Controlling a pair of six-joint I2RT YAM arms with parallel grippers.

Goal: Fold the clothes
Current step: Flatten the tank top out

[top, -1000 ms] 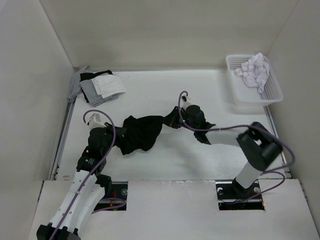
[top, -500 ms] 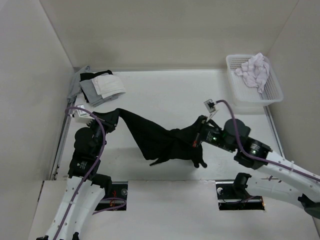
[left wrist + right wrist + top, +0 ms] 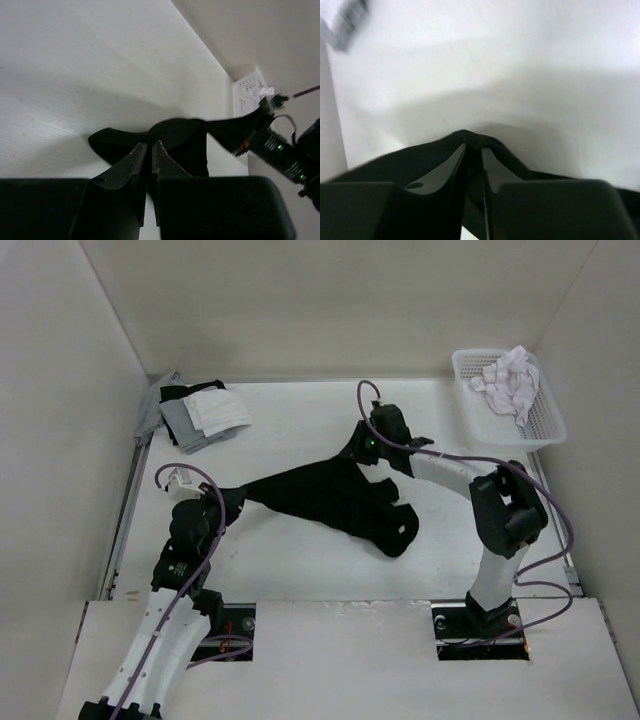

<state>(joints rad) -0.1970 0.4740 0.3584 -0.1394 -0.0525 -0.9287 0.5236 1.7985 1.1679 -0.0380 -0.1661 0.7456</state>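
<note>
The black garment hangs stretched between the two arms over the middle of the table, raised at both ends, with its lower edge bunched on the surface toward the near right. The left claw is pressed together on one end of the cloth. The right claw stands narrowly parted with cloth across its tips, and it cannot be told whether that cloth is clamped or merely draped. The step in hand appears to be spreading the garment flat before the first fold. To do this well, confirm that each claw grips a single edge layer, not a gathered bunch. Draw the two arms apart along one line until the span between them is straight, but stop short of dragging the cloth out of the looser right grip. Lower both ends at the same rate so the hanging part settles without doubling under itself. Lay the garment down in the open central area, well apart from the stack of folded clothes at the far left and the basket at the far right. Release only once the cloth rests on the surface, since the bunched lower edge will probably need a separate smoothing pass.
</note>
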